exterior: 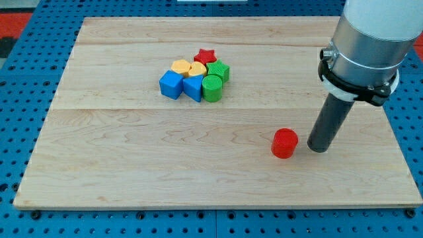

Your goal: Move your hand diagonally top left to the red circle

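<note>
A red circle block (285,143) lies alone on the wooden board toward the view's lower right. My tip (318,148) rests on the board just to the right of the red circle, a small gap apart from it. The dark rod rises from the tip up to the grey arm (370,39) at the view's top right.
A tight cluster sits at the upper middle of the board (132,152): a red star (206,55), a yellow hexagon (180,67), a yellow heart (196,69), a green star (219,70), a green cylinder (212,87), and two blue blocks (171,84) (193,87).
</note>
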Controlling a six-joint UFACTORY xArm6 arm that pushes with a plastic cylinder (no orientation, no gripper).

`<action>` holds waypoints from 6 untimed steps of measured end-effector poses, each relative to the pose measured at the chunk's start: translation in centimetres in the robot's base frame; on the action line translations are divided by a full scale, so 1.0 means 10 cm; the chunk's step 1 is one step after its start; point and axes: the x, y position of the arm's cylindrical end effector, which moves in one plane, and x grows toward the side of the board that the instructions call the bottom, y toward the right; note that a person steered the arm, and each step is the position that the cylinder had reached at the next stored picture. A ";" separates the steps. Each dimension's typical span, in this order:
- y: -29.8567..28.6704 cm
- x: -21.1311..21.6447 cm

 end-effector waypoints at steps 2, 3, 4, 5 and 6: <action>0.00 0.04; -0.08 -0.08; -0.08 -0.13; -0.05 -0.07; -0.08 -0.28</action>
